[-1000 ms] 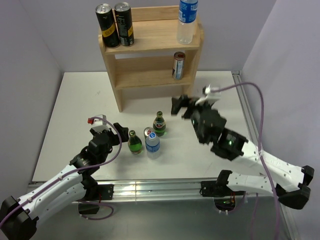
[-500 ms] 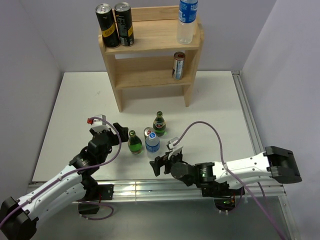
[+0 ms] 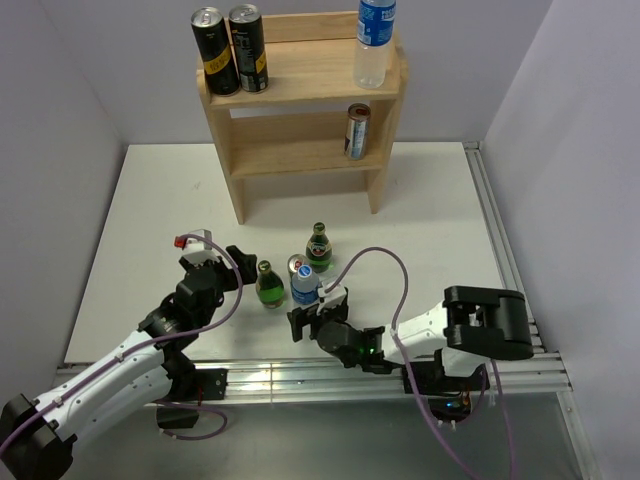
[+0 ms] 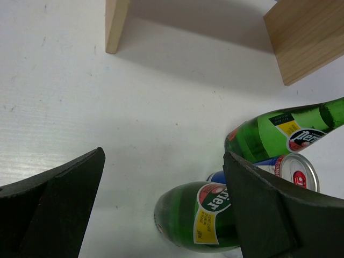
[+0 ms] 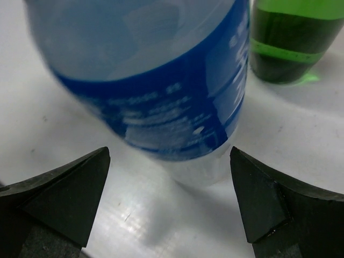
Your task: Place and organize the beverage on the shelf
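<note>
Looking from above, I see my right gripper [image 3: 305, 320] low near the near edge of the table [image 3: 150, 200], pointing at the small water bottle [image 3: 305, 286]. This bottle stands in a tight group with a green bottle [image 3: 268, 286], a second green bottle [image 3: 319, 248] and a red-topped can [image 3: 296, 263]. The shelf [image 3: 300, 150] stands at the far edge and already carries some drinks. My left gripper [image 3: 240, 262] is just beside the group, on its left.

In the left wrist view, the left gripper [image 4: 164, 156] is wide open and holds nothing. The green bottle [image 4: 196, 215] is just beside its right finger, so a small move of this arm could tip it.

In the right wrist view, the right gripper [image 5: 169, 156] is also wide open and empty. The water bottle [image 5: 156, 80] stands in front of the fingers, not gripped. I judge the risk so: if I advance off centre, one finger pushes the bottle into its neighbours, and the narrow glass bottles may fall. Closing so low on soft plastic may also let it lean when lifted.
</note>
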Action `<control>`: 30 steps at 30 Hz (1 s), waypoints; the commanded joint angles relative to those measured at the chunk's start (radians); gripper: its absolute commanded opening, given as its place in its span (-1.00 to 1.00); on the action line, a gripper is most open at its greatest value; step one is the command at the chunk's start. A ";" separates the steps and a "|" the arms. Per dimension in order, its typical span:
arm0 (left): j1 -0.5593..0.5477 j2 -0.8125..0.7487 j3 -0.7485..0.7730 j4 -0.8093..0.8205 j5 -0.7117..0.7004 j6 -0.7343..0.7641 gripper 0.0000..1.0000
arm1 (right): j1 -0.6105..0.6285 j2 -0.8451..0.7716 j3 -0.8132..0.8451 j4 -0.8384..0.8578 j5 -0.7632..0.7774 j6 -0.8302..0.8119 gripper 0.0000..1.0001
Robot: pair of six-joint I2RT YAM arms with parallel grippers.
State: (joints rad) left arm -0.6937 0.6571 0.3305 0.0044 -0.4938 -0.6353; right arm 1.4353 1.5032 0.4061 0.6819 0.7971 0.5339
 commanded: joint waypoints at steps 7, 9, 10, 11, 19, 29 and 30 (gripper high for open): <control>-0.006 -0.001 -0.002 0.045 0.009 0.019 0.99 | -0.073 0.110 0.031 0.338 0.117 -0.133 1.00; -0.006 0.003 -0.001 0.045 0.011 0.019 0.99 | -0.091 0.135 0.036 0.381 0.116 -0.155 0.99; -0.006 0.004 -0.002 0.046 0.011 0.020 0.99 | -0.096 0.140 0.043 0.389 0.117 -0.161 0.98; -0.006 0.009 0.001 0.046 0.011 0.020 0.99 | -0.099 0.155 0.049 0.393 0.120 -0.170 0.97; -0.007 0.013 0.002 0.046 0.009 0.020 0.99 | -0.127 0.216 0.057 0.438 0.126 -0.146 0.46; -0.007 0.015 0.004 0.043 0.003 0.019 0.99 | -0.047 0.014 0.022 0.187 0.260 -0.071 -1.00; -0.009 0.015 0.004 0.043 0.004 0.019 0.99 | -0.030 -0.009 0.033 0.145 0.273 -0.062 -1.00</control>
State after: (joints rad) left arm -0.6956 0.6724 0.3305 0.0120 -0.4934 -0.6289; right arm 1.3556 1.6073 0.4202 0.9001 0.9504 0.4194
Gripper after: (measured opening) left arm 0.993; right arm 0.639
